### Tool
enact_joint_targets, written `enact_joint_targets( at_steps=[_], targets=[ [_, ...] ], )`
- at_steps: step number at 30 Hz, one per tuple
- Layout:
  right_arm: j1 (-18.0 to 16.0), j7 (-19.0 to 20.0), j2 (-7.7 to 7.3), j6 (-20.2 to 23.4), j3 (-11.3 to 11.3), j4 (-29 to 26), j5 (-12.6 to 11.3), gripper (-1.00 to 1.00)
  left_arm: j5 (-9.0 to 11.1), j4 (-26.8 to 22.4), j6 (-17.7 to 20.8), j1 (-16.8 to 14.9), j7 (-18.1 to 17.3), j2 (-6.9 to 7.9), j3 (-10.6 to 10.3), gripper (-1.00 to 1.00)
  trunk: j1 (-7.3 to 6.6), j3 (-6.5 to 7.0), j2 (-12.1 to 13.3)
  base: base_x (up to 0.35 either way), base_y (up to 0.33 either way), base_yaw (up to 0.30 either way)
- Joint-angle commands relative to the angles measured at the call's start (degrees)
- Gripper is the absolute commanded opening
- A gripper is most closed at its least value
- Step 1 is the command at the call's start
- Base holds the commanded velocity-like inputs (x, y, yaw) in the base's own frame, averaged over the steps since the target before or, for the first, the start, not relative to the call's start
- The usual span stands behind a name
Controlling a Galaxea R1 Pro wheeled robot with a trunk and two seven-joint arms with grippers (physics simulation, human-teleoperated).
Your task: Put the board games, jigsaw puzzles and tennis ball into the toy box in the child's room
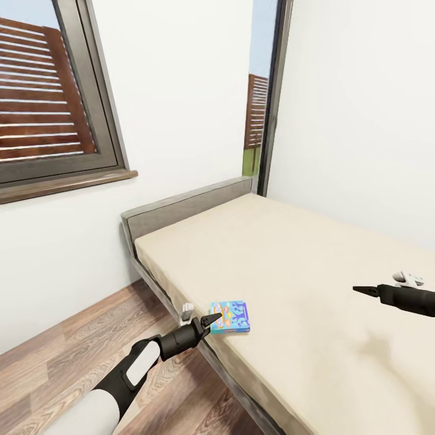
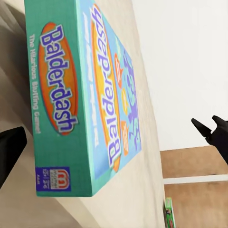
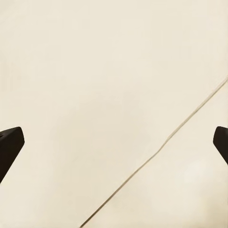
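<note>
- Head view: left gripper (image 1: 212, 320) nearest, tips at the near edge of the blue board game (image 1: 230, 317); jaw gap can't be judged. Game lies flat at the bed's edge. Right gripper (image 1: 362, 290) hovers over bare mattress, well apart. White walls, window (image 1: 54, 90), plank floor (image 1: 72, 344).
- Left wrist view: "Balderdash" box close ahead; one dark fingertip (image 2: 9, 152) at the edge.
- Right wrist view: fingertips (image 3: 9, 145) spread wide over cream mattress.

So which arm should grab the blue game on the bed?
The left. Its end effector is open right at the blue Balderdash box near the bed's edge. The right end effector hangs over bare mattress, farther away.
</note>
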Motion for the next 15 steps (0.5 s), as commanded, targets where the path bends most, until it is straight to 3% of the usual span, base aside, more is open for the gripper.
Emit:
enact_joint_targets(
  at_steps=[1,15],
  targets=[
    [0.0,0.1,0.00,0.3,-0.1,0.0,-0.1,1.00,0.9,-0.1,0.7,0.0,0.0,-1.90,-0.2,-1.00,-0.01,-0.05,0.0,0.000,0.000,0.000],
    [0.0,0.1,0.01,0.3,-0.1,0.0,-0.1,1.00,0.8,-2.0,0.8,0.8,0.1,-1.91,-0.1,-1.00,-0.01,-0.05,0.0,0.000,0.000,0.000]
  ],
)
